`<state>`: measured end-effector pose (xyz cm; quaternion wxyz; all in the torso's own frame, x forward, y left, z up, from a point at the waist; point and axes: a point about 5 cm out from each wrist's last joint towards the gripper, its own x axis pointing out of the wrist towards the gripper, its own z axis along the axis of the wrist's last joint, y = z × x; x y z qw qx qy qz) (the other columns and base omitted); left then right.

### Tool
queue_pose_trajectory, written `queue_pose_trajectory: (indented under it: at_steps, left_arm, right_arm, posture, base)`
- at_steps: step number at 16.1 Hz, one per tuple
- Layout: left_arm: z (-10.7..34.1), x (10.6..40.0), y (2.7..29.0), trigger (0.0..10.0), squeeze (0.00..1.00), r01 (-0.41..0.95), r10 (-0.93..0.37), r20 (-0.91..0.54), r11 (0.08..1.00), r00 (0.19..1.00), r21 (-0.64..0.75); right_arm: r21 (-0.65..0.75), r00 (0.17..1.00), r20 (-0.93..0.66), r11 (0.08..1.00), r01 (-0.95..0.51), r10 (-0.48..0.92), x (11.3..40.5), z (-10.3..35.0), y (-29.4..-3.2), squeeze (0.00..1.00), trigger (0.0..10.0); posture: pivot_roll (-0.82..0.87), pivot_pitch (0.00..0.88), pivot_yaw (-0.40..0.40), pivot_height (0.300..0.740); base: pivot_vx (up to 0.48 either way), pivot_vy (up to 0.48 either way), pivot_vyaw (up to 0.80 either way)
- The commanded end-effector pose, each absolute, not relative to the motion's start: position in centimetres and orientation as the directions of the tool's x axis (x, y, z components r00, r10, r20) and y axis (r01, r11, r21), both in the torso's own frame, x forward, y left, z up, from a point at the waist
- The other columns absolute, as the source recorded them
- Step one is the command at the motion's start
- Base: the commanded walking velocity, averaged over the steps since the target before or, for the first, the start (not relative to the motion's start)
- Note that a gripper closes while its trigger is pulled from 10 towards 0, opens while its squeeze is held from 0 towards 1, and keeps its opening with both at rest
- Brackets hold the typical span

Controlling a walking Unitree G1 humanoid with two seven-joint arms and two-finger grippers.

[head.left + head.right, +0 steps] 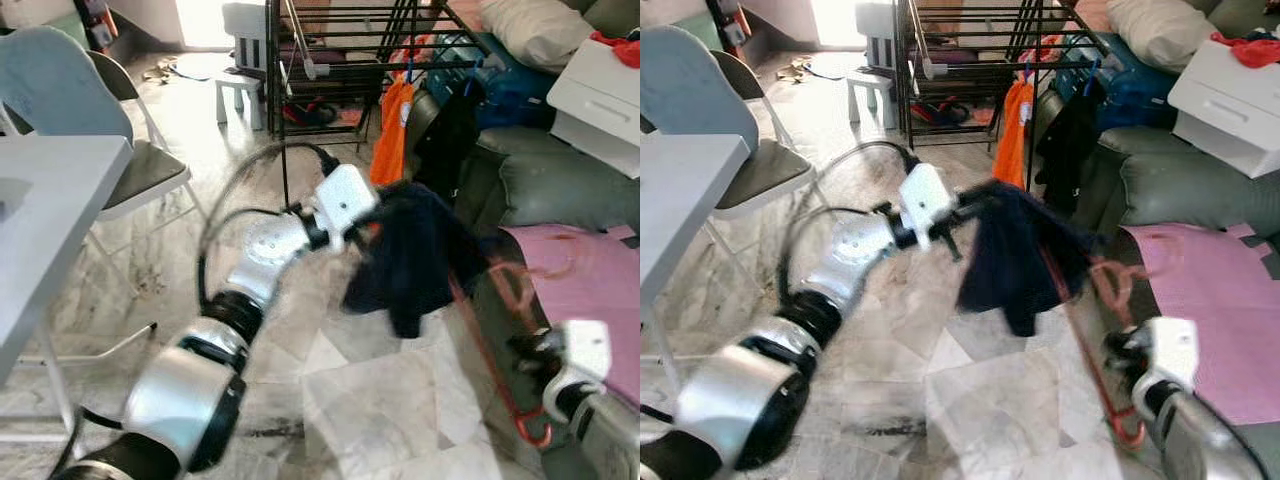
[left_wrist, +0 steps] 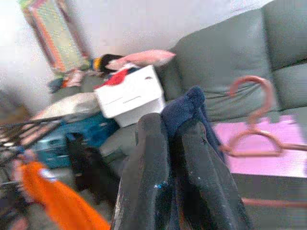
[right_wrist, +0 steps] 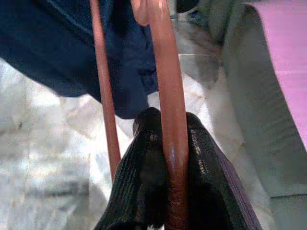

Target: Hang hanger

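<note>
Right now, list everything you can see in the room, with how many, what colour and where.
Hanger: one, red, held low on the right.
Garment: one, dark navy, gripped from the left.
Drying rack: one, black, straight ahead.
Orange cloth: one, hanging on the rack.
Sofa: one, grey-green, right.
Mat: one, pink, on the sofa.
Box: one, white, on the sofa.
Table: one, white, left.
Chairs: at least two, one pale blue, behind the table, one small and grey-white, by the rack.
Left end effector: pinching the garment.
Right end effector: clamped on the hanger.
</note>
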<state>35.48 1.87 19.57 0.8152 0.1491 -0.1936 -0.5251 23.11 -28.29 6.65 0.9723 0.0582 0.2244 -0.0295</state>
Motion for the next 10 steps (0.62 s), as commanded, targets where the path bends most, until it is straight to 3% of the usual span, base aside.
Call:
queue_pose_trajectory:
  at_steps: [1,3,5,6,10]
  left_arm:
    - [20.1,35.1,1.7,10.0,0.0,0.806,-0.922,0.193,0.388,0.337,0.447]
    - [19.5,34.7,1.4,10.0,0.0,0.824,-0.935,0.176,0.356,0.309,0.44]
    - [18.0,33.4,0.5,10.0,0.0,0.86,-0.964,0.131,0.265,0.231,0.437]
    - [16.3,31.8,-0.6,10.0,0.0,0.89,-0.986,0.078,0.165,0.146,0.425]
    - [13.8,29.9,-0.8,10.0,0.0,0.913,-0.997,-0.046,0.033,0.057,0.408]
  right_arm:
    - [0.16,0.893,-0.424,0.957,0.241,-0.154,23.1,7.0,-30.1,0.0,10.0]
    - [0.215,0.903,-0.393,0.937,0.275,-0.174,23.5,7.6,-30.3,0.0,10.0]
    - [0.335,0.934,-0.293,0.893,0.3,-0.204,25.1,9.6,-30.1,0.0,10.0]
    - [0.478,0.958,-0.175,0.831,0.283,-0.226,27.2,12.1,-29.1,0.0,10.0]
    - [0.651,0.954,0.013,0.727,0.219,-0.299,30.7,17.5,-27.1,0.0,10.0]
  posture:
    - [-0.05,0.0,-0.041,0.74]
    - [-0.05,0.0,-0.039,0.74]
    - [-0.06,0.0,-0.04,0.74]
    - [-0.06,0.0,-0.04,0.74]
    - [-0.05,0.0,-0.042,0.74]
  base:
    - [0.0,0.0,0.0]
    - [0.0,0.0,0.0]
    - [0.0,0.0,0.0]
    - [0.0,0.0,0.0]
    - [0.0,0.0,0.0]
